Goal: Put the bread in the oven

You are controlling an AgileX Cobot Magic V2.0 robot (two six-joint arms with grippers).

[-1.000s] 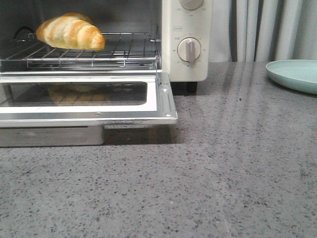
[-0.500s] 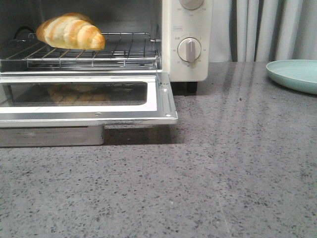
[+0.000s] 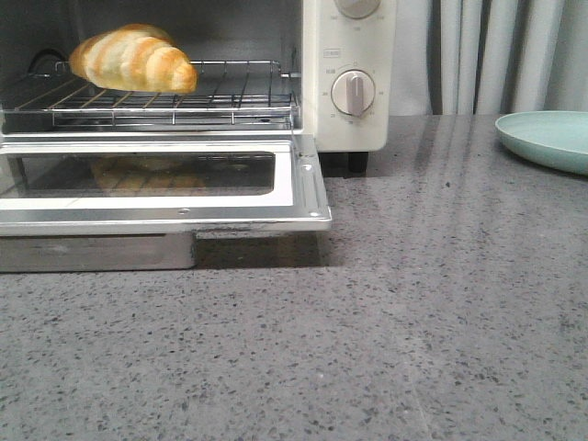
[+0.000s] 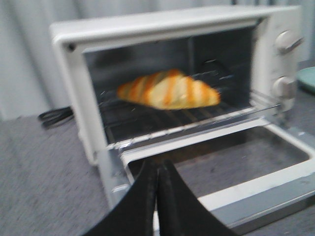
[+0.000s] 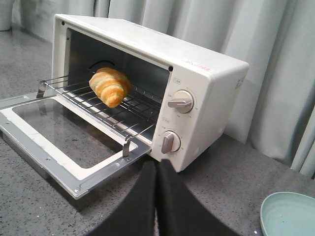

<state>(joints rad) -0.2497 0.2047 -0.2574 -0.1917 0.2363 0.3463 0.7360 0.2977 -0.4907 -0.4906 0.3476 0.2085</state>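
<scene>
The bread (image 3: pixel 133 59), a golden-brown striped croissant roll, lies on the wire rack (image 3: pixel 211 96) inside the cream-white oven (image 3: pixel 322 119). The oven's glass door (image 3: pixel 156 197) is folded down flat and open. The bread also shows in the left wrist view (image 4: pixel 170 89) and in the right wrist view (image 5: pixel 110 86). My left gripper (image 4: pixel 158 169) is shut and empty, held in front of the open door. My right gripper (image 5: pixel 156 169) is shut and empty, off the oven's knob side. Neither gripper shows in the front view.
A pale green plate (image 3: pixel 547 138) sits on the grey speckled counter (image 3: pixel 413 322) to the right of the oven, also in the right wrist view (image 5: pixel 288 214). Two round knobs (image 3: pixel 353 92) face forward. Curtains hang behind. A black cable (image 4: pixel 54 116) lies beside the oven.
The front view has shifted very slightly; the bread, oven and plate keep their places. No gripper enters the front view.
</scene>
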